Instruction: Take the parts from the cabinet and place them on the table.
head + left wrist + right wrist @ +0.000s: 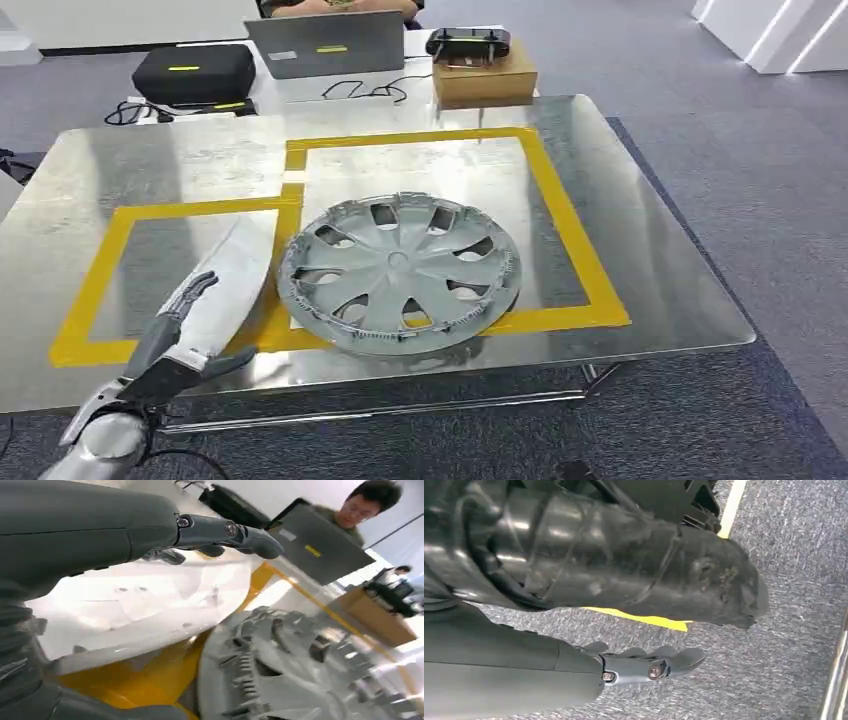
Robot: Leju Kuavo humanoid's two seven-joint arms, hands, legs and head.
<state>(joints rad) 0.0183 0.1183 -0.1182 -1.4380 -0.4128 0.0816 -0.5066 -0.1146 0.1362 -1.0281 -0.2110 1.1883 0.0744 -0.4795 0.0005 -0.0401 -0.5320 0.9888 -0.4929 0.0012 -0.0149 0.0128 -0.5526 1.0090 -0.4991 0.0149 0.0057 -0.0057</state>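
Head view: the shiny sheet-metal desk (640,250) carries yellow tape rectangles (560,205). A round silver plastic wheel cover (398,272) lies flat across the larger rectangle's near left corner, its rim close to the desk's front edge. Beside it, a curved silver-white panel (232,285) lies on the left rectangle, under the left hand (175,340), whose fingers rest spread along it without clasping. Bare metal stays free to the right. Beyond stand a grey laptop (325,45), a black case (192,72) and a cardboard box (484,78).

Left wrist view: the hand's fingertips (260,542) extend over the panel; the cover's ribbed rim is blurred.

Right wrist view: the right hand (644,665) hangs over grey carpet (794,570), fingers extended, holding nothing.
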